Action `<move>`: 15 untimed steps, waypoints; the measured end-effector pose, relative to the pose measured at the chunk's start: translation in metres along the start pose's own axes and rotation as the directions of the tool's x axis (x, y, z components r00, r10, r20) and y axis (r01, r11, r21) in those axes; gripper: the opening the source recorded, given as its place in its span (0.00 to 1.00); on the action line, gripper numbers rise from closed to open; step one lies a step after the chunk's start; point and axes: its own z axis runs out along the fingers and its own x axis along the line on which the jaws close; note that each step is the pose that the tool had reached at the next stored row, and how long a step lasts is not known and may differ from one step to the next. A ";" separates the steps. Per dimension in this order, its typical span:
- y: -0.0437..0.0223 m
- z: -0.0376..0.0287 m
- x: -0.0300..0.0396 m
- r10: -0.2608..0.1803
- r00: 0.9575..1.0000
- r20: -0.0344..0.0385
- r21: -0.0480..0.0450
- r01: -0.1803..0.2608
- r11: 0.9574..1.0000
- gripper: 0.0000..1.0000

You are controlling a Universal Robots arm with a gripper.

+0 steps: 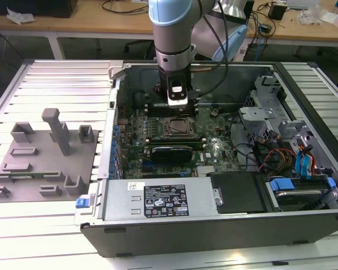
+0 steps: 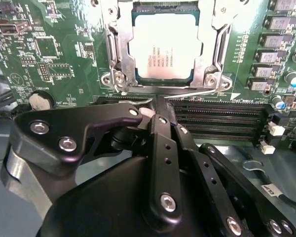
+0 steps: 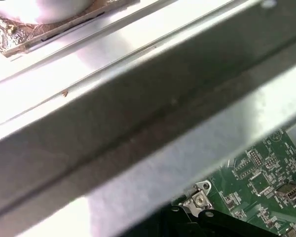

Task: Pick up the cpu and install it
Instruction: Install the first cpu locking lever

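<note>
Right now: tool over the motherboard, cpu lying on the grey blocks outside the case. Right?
No. The second wrist view shows the cpu seated in the motherboard socket, not on the grey blocks. The tool is over the motherboard, as said.

From my station I see the ribbed metal bench point(image 1: 56, 84) with its slats shining pale under bright light. Past its far edge stands a wooden desk point(image 1: 90, 25) on white legs point(image 1: 57, 46), with loose black cables point(image 1: 124, 7) and a crumpled white scrap point(image 1: 19, 16) on top. A second wooden desk point(image 1: 310, 31) sits beyond the bench's far corner at the exterior view's right. Under the desks the floor point(image 1: 17, 53) is dark grey.
</note>
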 end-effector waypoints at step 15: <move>0.0031 0.0022 -0.0029 0.000 1.000 0.000 0.000 0.000 1.000 0.11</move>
